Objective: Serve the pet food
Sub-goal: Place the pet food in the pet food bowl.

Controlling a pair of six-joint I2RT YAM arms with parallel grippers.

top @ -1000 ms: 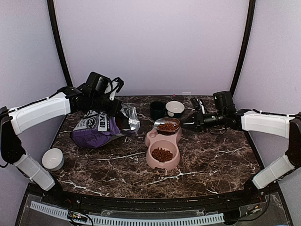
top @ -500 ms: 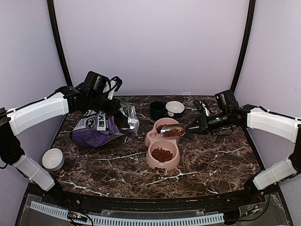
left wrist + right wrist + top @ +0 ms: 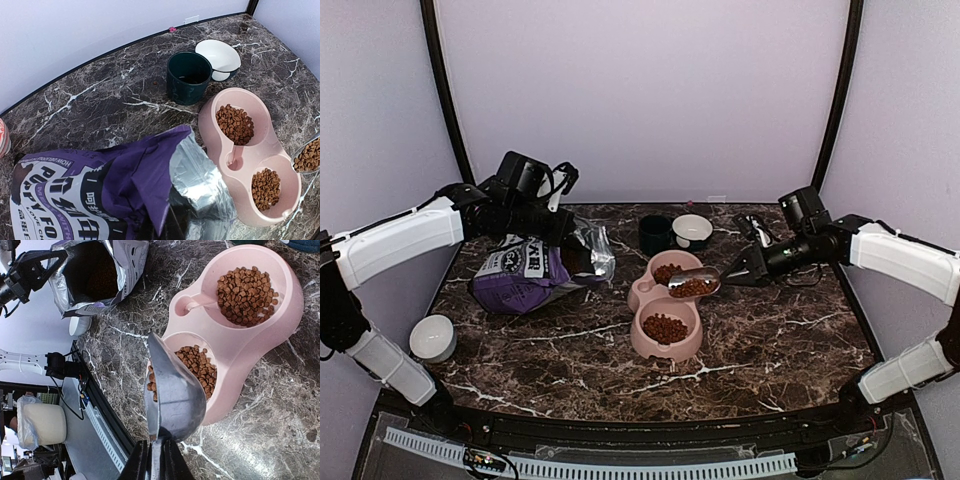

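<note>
The pink double bowl (image 3: 638, 296) stands mid-table with pet food (image 3: 665, 327) in its near cup and more in the far cup (image 3: 666, 272). My right gripper (image 3: 738, 268) is shut on the handle of a metal scoop (image 3: 696, 285). The scoop is tilted over the bowl's right side with kibble in it. In the right wrist view the scoop (image 3: 175, 390) hangs on its side over the near cup's kibble (image 3: 200, 365), ahead of the right gripper (image 3: 155, 462). My left gripper (image 3: 558, 222) is shut on the open rim of the purple bag (image 3: 520, 275), holding its foil mouth (image 3: 210, 175) up.
A dark green cup (image 3: 654, 233) and a white bowl (image 3: 693, 229) stand behind the pink bowl. A small white cup (image 3: 432, 337) sits near the table's left edge. The bag lies across the left of the table.
The right arm carried the scoop from over the far cup toward the near right and tilted it. Kibble now shows in the far cup. The left arm has barely moved.
</note>
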